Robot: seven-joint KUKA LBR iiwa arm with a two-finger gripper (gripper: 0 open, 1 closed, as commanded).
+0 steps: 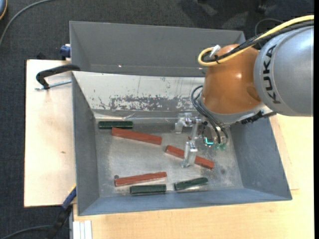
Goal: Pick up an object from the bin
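Gripper (190,156): low in the grey bin (83,148), directly over the middle of the short red bar; I cannot tell whether it is wide or narrow.
Short red bar (204,162): flat on the floor, slanted.
Nearest green bar (191,183): just below the short red bar.
Long red bar (136,135): up-left of it, apart.
Low red bar (140,179) and low green bar (148,188): down-left of it.
Dark green bar (115,125): far up-left of it.

Loose bars (136,135) across bin (149,49) floor
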